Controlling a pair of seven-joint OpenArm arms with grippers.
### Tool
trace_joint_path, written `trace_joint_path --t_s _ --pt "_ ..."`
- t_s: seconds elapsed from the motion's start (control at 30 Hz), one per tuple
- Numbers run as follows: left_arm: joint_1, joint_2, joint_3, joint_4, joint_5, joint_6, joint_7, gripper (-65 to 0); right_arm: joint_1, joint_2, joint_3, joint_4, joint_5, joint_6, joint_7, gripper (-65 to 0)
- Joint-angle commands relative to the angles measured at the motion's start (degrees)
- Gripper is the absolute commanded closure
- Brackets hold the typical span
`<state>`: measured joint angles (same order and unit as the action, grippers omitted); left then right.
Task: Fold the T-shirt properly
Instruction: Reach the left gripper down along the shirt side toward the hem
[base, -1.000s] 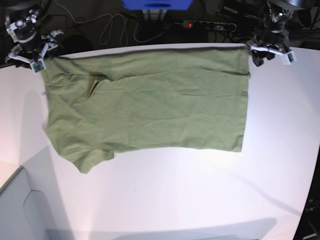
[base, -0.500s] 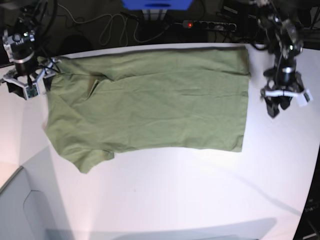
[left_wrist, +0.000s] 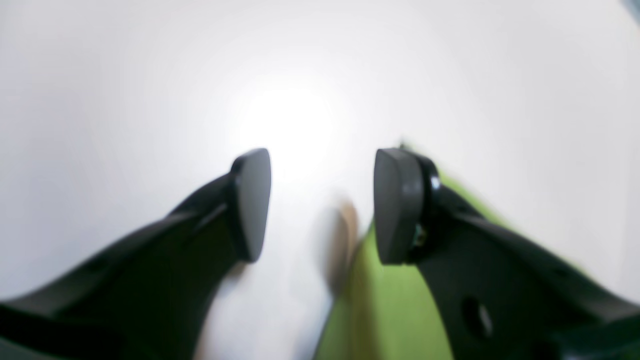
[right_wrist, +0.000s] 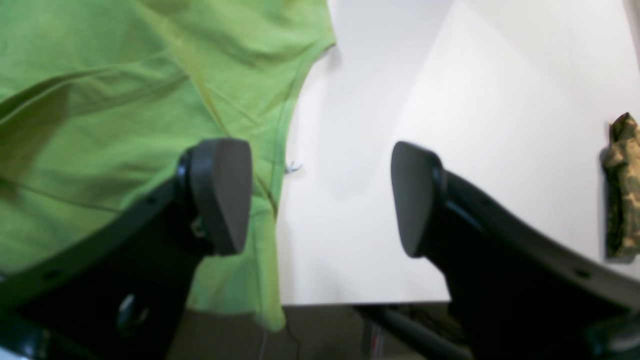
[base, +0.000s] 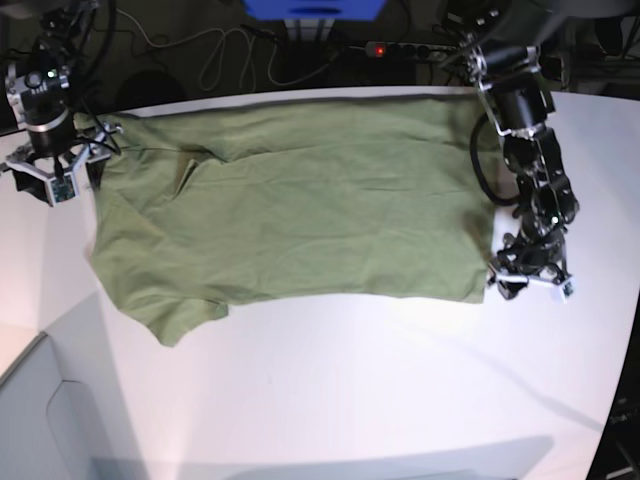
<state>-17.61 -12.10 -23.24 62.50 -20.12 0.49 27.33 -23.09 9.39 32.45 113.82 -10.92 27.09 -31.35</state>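
Table is mostly white space, with the T-shirt lying flat across its far half, one sleeve poking out toward the near left. Left gripper sits at the near hem corner, jaws spread and empty, probably lining up a pinch there. Right gripper hangs by the shoulder edge, jaws also apart, holding nothing.

A robotics lab: a bare white table flanked by mounted arms, with loose cables and a power strip behind.
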Motion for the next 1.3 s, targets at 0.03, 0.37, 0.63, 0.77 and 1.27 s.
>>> trace_joint_path --t_s 0.03,0.37,0.63,0.77,1.27 --pt "-3.36 -0.61 2.19 -0.57 -0.50 -0.54 -2.76 -31.7 0.10 0.77 0.39 0.95 0.24 0.64 1.24 -42.2" --pt "-5.03 -1.13 12.12 -6.10 -0.50 -0.18 -9.00 -31.7 -0.16 0.77 0.48 0.95 0.24 0.64 1.24 -42.2" --pt "-5.03 -1.22 12.65 -9.97 -0.41 -0.10 -12.61 -31.7 0.10 0.85 0.48 0.95 0.24 0.64 1.24 -42.2" --pt "-5.03 -1.31 12.74 -12.35 -0.41 -0.27 -12.87 -31.4 0.63 0.85 0.39 0.95 0.24 0.64 1.24 -42.2" --pt "-4.77 -1.22 12.83 -13.84 -0.41 -0.45 -12.61 -5.8 12.59 1.12 0.39 -3.18 0.24 0.56 -0.69 -42.2"
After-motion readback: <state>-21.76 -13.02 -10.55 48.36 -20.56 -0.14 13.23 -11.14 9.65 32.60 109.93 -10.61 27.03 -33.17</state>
